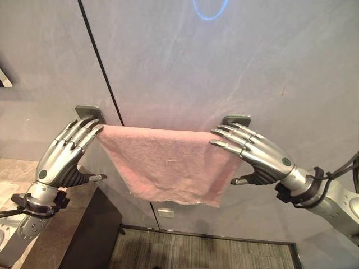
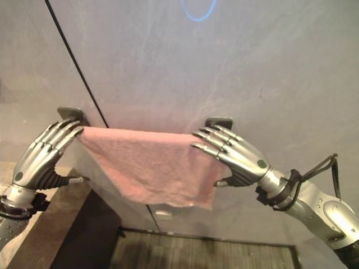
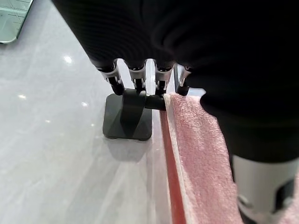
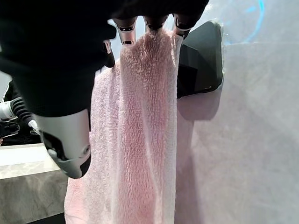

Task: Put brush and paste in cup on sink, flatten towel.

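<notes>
A pink towel (image 1: 168, 162) hangs spread over a wall rail between two dark brackets (image 1: 90, 112) (image 1: 235, 120). My left hand (image 1: 64, 154) is open, its straight fingers resting on the rail at the towel's left end, next to the left bracket (image 3: 127, 116). At the towel's right end my right hand (image 1: 261, 154) is open too, with its fingertips (image 4: 153, 22) lying on the top fold of the towel (image 4: 140, 121) by the right bracket (image 4: 201, 56). The towel's lower edge is uneven, lower toward the right.
The grey wall (image 1: 224, 61) has a dark vertical seam (image 1: 101, 61) just right of the left bracket. A stone counter (image 1: 11, 174) with a dark cabinet side (image 1: 92, 235) stands at the lower left. Striped floor (image 1: 196, 252) lies below the towel.
</notes>
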Tool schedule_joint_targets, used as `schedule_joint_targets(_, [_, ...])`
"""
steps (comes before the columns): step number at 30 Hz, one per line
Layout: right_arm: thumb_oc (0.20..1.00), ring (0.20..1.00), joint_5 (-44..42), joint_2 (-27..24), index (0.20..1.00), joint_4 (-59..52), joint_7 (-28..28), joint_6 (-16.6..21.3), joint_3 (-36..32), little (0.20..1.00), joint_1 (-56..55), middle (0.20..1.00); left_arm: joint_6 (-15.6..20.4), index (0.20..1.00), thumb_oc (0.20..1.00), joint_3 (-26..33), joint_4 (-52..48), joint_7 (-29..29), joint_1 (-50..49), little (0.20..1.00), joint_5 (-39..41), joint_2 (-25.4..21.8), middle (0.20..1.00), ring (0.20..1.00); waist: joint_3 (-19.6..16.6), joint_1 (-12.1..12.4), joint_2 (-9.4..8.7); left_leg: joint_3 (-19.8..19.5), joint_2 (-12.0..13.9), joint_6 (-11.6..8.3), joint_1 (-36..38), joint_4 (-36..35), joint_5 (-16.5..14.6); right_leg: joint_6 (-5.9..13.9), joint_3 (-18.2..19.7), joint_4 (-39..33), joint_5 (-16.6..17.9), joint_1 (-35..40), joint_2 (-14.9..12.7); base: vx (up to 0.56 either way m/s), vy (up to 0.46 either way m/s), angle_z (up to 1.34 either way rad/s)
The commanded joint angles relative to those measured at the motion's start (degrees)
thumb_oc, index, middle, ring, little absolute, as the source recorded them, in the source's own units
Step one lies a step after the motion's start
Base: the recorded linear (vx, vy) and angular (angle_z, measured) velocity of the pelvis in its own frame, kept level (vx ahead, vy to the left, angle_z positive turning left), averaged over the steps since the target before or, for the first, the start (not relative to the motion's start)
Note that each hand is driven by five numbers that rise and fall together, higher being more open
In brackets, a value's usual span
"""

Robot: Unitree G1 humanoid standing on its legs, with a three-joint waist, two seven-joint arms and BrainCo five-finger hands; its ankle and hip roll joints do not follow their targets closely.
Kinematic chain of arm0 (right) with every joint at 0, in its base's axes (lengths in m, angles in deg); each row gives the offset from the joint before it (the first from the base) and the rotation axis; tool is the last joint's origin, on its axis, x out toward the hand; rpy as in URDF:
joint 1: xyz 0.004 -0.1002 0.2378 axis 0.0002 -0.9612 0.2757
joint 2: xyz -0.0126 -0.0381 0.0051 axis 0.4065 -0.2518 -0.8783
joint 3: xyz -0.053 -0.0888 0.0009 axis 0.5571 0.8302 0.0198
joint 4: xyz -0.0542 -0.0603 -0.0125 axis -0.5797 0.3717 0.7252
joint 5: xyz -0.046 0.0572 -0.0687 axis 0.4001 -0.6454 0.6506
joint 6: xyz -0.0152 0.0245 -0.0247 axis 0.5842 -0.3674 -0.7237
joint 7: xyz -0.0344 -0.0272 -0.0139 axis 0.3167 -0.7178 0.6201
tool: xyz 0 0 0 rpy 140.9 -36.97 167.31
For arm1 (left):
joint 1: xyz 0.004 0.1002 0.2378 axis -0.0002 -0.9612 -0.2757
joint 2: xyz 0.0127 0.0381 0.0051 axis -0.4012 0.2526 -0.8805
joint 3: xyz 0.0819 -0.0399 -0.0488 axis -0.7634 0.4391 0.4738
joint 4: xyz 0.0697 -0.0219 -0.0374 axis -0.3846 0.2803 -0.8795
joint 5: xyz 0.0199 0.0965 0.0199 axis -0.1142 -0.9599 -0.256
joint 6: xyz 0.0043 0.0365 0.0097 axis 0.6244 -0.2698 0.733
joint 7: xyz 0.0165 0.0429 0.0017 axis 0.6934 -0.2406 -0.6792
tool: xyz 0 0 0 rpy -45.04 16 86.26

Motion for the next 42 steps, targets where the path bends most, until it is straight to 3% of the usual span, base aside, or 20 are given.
schedule_joint_targets(1, [1.0, 1.0, 0.3, 2.2, 1.0, 11.2, -2.8, -7.0, 1.8, 1.0, -3.8, 1.0, -1.1, 1.0, 1.0, -4.7, 4.5, 7.4, -5.0, 1.0, -0.4, 0.5, 1.0, 1.0, 2.6, -0.9, -2.51, 1.0, 2.9, -2.29, 2.2, 0.6, -1.7, 3.84, 0.8, 0.4, 2.4, -1.0, -4.3, 0.0, 0.0, 0.0])
schedule_joint_targets(8, [1.0, 1.0, -7.0, 7.4, 1.0, 9.5, -3.8, -7.0, 2.1, 1.0, -2.4, 1.0, -1.8, 1.0, 1.0, -5.5, 4.8, 7.9, -3.3, 1.0, 0.6, 2.7, 1.0, 1.0, 2.3, -0.8, -2.43, 0.9, 3.2, -2.26, 2.4, 0.6, -1.7, 3.59, 0.9, 0.4, 2.1, -0.9, -4.0, 0.0, 0.0, 0.0])
schedule_joint_targets(17, [1.0, 1.0, -14.0, 15.5, 1.0, 4.6, -2.1, -6.5, 4.3, 1.0, 2.2, 1.0, -3.2, 1.0, 1.0, -7.6, 6.5, 5.3, 0.9, 1.0, 4.6, 10.0, 1.0, 1.0, 1.7, -0.4, -2.36, 1.0, 3.6, -2.26, 2.8, 0.6, -1.7, 3.02, 1.2, 0.4, 1.8, -0.7, -3.6, 0.0, 0.0, 0.0])
schedule_joint_targets(24, [1.0, 1.0, -20.7, 23.4, 1.0, 2.7, 1.4, -5.4, 5.3, 1.0, 5.3, 1.0, -4.2, 1.0, 1.0, -7.7, 6.2, -0.2, 5.0, 1.0, 7.4, 16.4, 1.0, 1.0, 1.5, -0.3, -2.16, 1.0, 4.1, -2.42, 2.8, 0.6, -1.5, 2.59, 1.3, 0.4, 1.6, -0.8, -3.1, -0.01, -0.008, -0.02])
schedule_joint_targets(31, [1.0, 1.0, -24.4, 28.5, 1.0, -3.6, 7.8, -3.1, -1.0, 1.0, 1.3, 1.0, -3.6, 1.0, 1.0, -1.2, -2.5, -9.0, 5.3, 1.0, 8.6, 22.2, 1.0, 1.0, 1.7, -0.7, -2.17, 0.9, 4.7, -2.98, 1.7, 0.6, -1.0, 2.25, 1.1, 0.4, 1.9, -1.8, -2.8, -0.01, -0.01, -0.02])
schedule_joint_targets(35, [1.0, 1.0, -25.5, 29.2, 1.0, -4.8, 8.9, -3.1, -5.5, 1.0, -3.7, 1.0, -2.3, 1.0, 1.0, 0.9, -5.7, -9.6, 2.5, 1.0, 15.6, 26.9, 1.0, 1.0, 2.2, -0.9, -2.16, 0.7, 4.7, -2.99, 1.3, 0.6, -0.8, 2.12, 1.0, 0.4, 2.1, -2.0, -2.8, 0.0, -0.003, -0.01])
schedule_joint_targets(40, [1.0, 1.0, -26.5, 29.6, 1.0, -1.7, 8.8, -4.3, -10.0, 1.0, -10.0, 1.0, -1.4, 1.0, 1.0, 1.2, -7.0, -6.7, -1.6, 1.0, 24.0, 30.3, 1.0, 1.0, 2.6, -1.1, -2.15, 0.5, 4.6, -2.84, 0.8, 0.6, -0.7, 2.06, 0.8, 0.4, 2.2, -2.3, -2.8, 0.0, 0.0, 0.0])
schedule_joint_targets(42, [1.0, 1.0, -28.9, 31.5, 1.0, 1.5, 8.5, -5.0, -12.9, 1.0, -14.0, 1.0, -0.5, 1.0, 1.0, 0.5, -5.2, -3.6, -3.9, 1.0, 31.1, 33.0, 1.0, 1.0, 3.0, -1.3, -2.19, 0.3, 4.4, -2.71, 0.6, 0.6, -0.6, 2.1, 0.7, 0.4, 2.2, -2.4, -3.0, 0.0, 0.0, 0.0])
